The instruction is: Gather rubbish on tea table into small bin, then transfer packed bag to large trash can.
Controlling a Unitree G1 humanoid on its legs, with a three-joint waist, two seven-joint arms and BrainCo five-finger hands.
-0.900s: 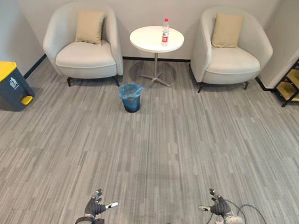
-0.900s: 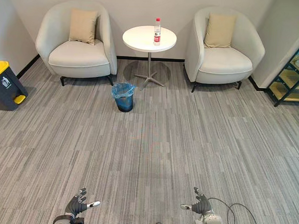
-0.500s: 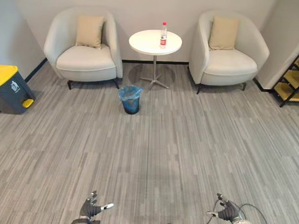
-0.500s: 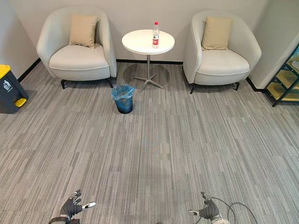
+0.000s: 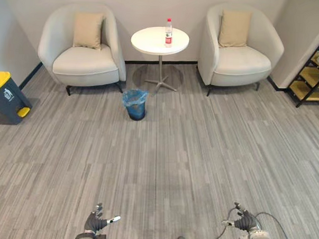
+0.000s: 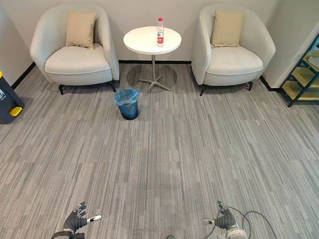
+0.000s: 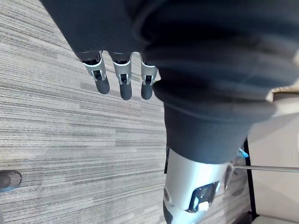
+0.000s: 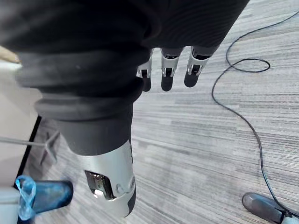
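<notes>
Evidently too far off to reach: left robot hand [image 5: 97, 221] and right robot hand [image 5: 243, 222] relaxed open, empty; bottle [image 5: 168, 24] upright on desk [image 5: 150, 43], small bin [image 5: 135, 103] near.

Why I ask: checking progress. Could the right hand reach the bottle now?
Probably not: the right hand hangs near, the bottle stands on the table far across the floor. Nothing blocks it.

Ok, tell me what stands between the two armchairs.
The white tea table, a bottle upright on it, stands between the left armchair and the right armchair in both eye views.
</notes>
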